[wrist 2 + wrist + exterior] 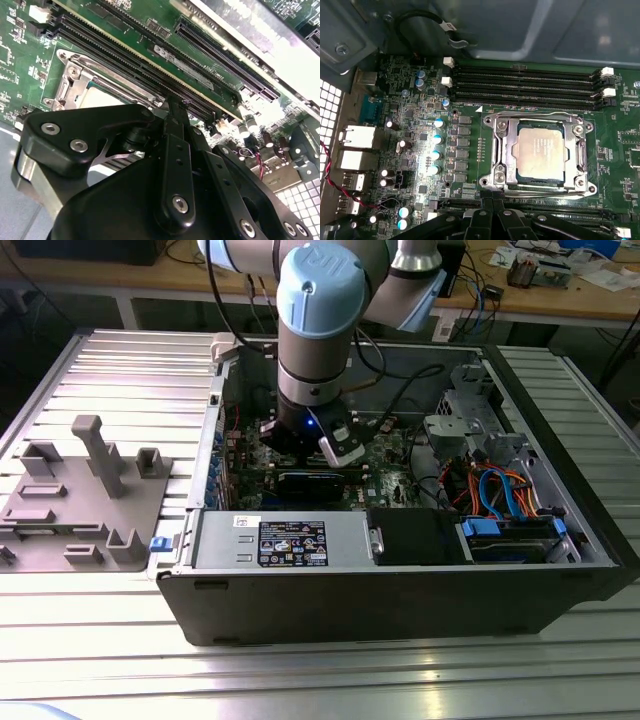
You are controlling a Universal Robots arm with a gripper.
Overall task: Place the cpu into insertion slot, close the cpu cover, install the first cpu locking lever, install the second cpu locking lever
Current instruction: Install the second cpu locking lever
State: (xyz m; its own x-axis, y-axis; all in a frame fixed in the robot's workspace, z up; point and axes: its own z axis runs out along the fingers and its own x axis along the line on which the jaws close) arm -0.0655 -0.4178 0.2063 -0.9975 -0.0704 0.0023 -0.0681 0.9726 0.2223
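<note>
The cpu (540,152), a silver-grey square chip, lies flat in the insertion slot (489,181) on the green board. The cpu cover (506,150), a silvery frame with a square window, lies down around the chip. Thin metal lever rods run along the socket's edges. My gripper (492,202) hangs just off the socket's edge, its black fingers (485,212) pressed together and shut. In the second wrist view the gripper (172,107) tip sits between the socket (75,82) and the long black memory slots. In the exterior view the gripper (315,462) is down inside the open computer case.
Long black memory slots (525,82) run beside the socket, and rows of capacitors (437,145) stand on its other side. A black power-supply box (415,535) and a drive cage with blue cables (500,490) fill the case's front right. A grey fixture (85,490) stands at the exterior view's left.
</note>
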